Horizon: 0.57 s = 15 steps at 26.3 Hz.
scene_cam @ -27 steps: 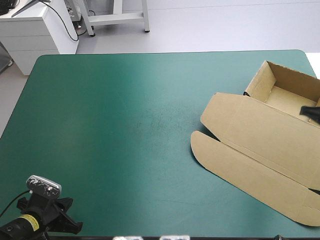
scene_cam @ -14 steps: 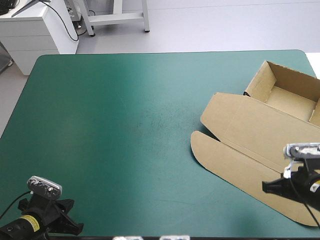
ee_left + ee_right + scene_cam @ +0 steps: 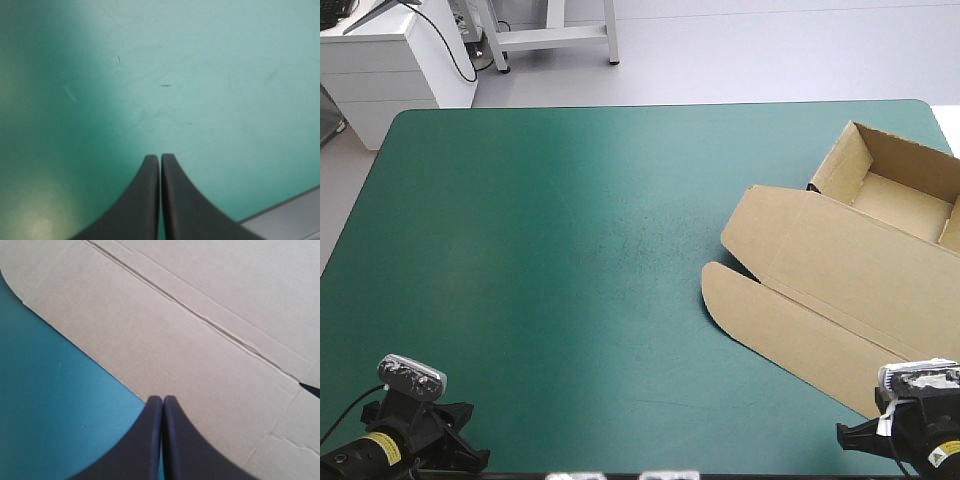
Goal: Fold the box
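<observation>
We begin with the left gripper: its two broad black fingers are pressed together into one pointed arch, with nothing between them. Under and ahead of it we see only the bare teal-green cover, marked with a few faint scratches; the table's near edge shows just beside the fingers. In the high view this left arm sits at the table's near left corner, well apart from the task's thing.

The right gripper is likewise pressed together and pinches nothing. Its tips stand over the near edge of the box, a cut sheet of brown board, right where board meets cover. A fold line runs across the board ahead of the fingers.

From above we find the right arm at the near right corner, just beside the box's near end. The box lies on the right side of the table as an open tray with raised walls at the far right, its lid lying flat toward the near left and ending in a round-cornered flap.
</observation>
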{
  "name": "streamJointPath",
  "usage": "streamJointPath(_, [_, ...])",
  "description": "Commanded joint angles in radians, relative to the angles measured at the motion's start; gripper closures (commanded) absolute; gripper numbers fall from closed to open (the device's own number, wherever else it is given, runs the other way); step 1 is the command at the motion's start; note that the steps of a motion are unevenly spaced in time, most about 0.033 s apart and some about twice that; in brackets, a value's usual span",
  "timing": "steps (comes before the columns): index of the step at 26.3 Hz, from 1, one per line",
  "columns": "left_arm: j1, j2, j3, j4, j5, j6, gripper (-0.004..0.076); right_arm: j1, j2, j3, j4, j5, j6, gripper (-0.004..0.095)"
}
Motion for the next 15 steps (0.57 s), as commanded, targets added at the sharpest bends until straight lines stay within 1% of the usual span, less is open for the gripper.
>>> streamJointPath(1, [-0.005,0.01,-0.025,-0.013,-0.043,-0.001,0.0731,0.002,0.011,-0.013,0.004,-0.052,-0.012,0.0928])
streamJointPath(3, [-0.005,0.01,-0.025,-0.013,-0.043,-0.001,0.0731,0.002,0.011,-0.011,0.006,-0.034,0.005,0.0929])
streamJointPath(15, [-0.005,0.01,-0.025,-0.013,-0.043,-0.001,0.0731,0.002,0.011,-0.009,0.004,-0.038,0.004,0.0929])
